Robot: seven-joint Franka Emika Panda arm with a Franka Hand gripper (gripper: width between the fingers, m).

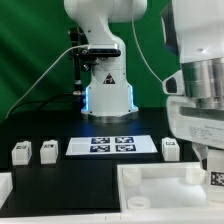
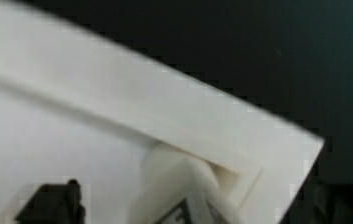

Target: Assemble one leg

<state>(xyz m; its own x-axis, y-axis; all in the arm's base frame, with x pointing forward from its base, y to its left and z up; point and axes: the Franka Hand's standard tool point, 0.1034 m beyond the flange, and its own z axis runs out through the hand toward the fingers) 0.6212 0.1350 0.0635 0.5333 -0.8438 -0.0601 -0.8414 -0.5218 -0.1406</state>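
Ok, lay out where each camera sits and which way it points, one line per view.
Exterior view: off the arm, facing the robot base across the black table, slightly from above; marker board mid-table, large white part in front, the pincer big at the exterior view's right.
Wrist view: on the wrist, looking down close at a white part's corner on the table; dark fingertips show at the frame's edge.
Shared: the black table and, apparently, that large white part.

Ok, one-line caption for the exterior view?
Panda arm hangs over a white tabletop panel at the exterior view's right; three small tagged white blocks flank the marker board.
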